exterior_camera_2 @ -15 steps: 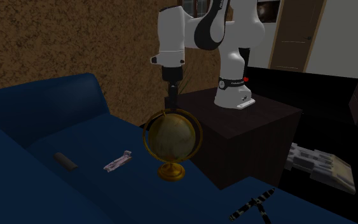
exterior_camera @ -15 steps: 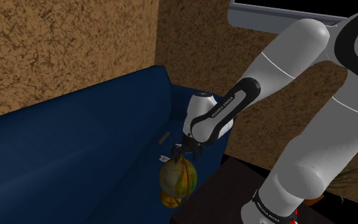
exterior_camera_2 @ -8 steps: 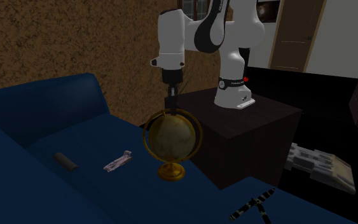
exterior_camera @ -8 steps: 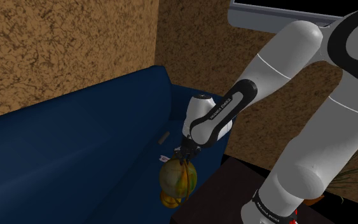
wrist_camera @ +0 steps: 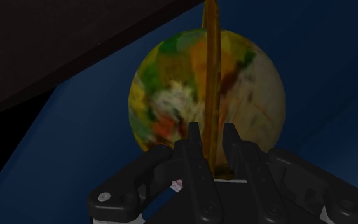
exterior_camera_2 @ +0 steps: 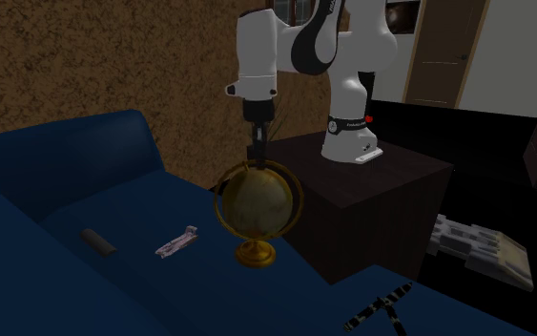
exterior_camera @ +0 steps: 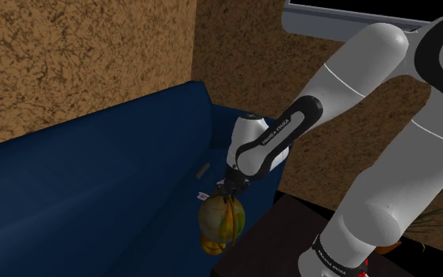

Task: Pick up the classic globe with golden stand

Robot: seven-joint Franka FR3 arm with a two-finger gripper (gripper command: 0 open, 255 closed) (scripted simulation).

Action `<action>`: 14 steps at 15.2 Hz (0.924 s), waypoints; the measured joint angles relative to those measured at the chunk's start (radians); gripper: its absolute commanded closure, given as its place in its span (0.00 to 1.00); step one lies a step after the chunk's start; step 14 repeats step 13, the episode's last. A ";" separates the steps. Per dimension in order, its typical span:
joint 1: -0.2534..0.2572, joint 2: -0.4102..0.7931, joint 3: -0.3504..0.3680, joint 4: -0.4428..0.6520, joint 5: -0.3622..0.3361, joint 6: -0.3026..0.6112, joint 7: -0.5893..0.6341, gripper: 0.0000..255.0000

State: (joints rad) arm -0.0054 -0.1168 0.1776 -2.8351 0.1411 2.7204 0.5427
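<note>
Starting nearest the second exterior camera, you have a small black tripod-like thing (exterior_camera_2: pixel 381 307) lying low on the right. A pale grey flat object (exterior_camera_2: pixel 476 246) rests on the floor farther right. Farther in, a pale slim object (exterior_camera_2: pixel 176 242) and a dark stubby one (exterior_camera_2: pixel 97 241) lie on the seat of the blue sofa (exterior_camera_2: pixel 75 172). Both sit left of the globe (exterior_camera_2: pixel 255 203), well apart from it and off the arm's line. The dark stand (exterior_camera_2: pixel 400 191) is just right of the globe, its side close to the golden ring (wrist_camera: pixel 210 70).

Your gripper (exterior_camera_2: pixel 256 162) comes straight down onto the globe's top. In the wrist view the ring runs up between the two fingers (wrist_camera: pixel 193 143), which pinch it, with the mottled ball directly beyond them. The globe stands upright at the sofa's right end, near the seat's edge. You cannot tell whether its round golden base touches the cushion.

Open seat stretches to your left. The stand hems in the right side, and the sofa back and the brown textured wall (exterior_camera_2: pixel 85 57) close off the far side.
</note>
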 measured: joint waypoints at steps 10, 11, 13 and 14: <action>0.004 -0.165 -0.008 0.024 0.006 -0.189 -0.001 1.00; 0.005 -0.180 -0.009 0.026 0.006 -0.206 -0.001 1.00; 0.007 -0.206 -0.008 0.032 0.007 -0.238 0.003 1.00; 0.007 -0.206 -0.008 0.032 0.007 -0.238 0.003 1.00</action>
